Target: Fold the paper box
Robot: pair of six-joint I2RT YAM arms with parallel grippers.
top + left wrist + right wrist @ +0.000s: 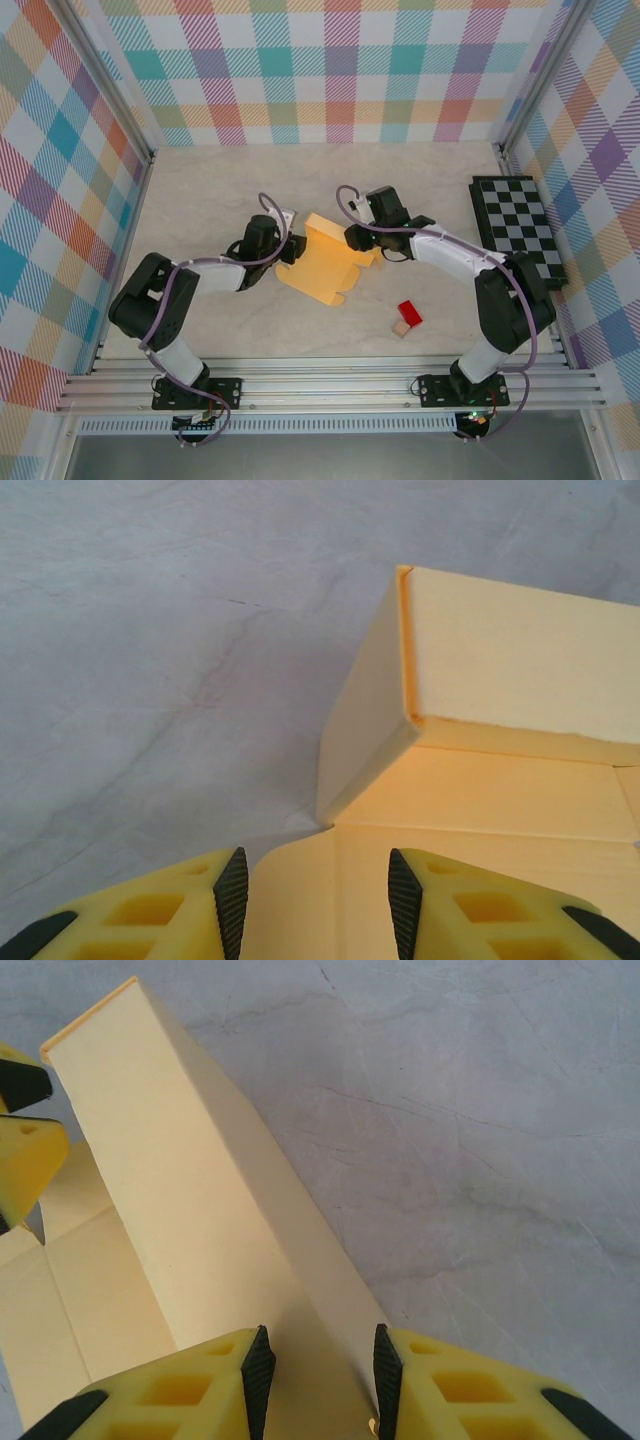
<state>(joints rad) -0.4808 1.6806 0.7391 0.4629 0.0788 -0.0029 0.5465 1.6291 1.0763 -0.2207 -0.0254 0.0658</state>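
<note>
Your left end effector is released, jaws apart over the left edge of the pale orange-yellow die-cut cardboard paper box, mid-table. The box's raised wall runs lengthwise rightward to your right end effector, which is part open over it, so that arm is probably better placed.

Tabletop: pale, marbled grey-beige. Black-and-white checkered board lies flat at the right edge, against the wall. Small red block right of centre, near side; tan cube touches its near-left corner. Plaid walls on three sides. Aluminium rails along the near edge.
</note>
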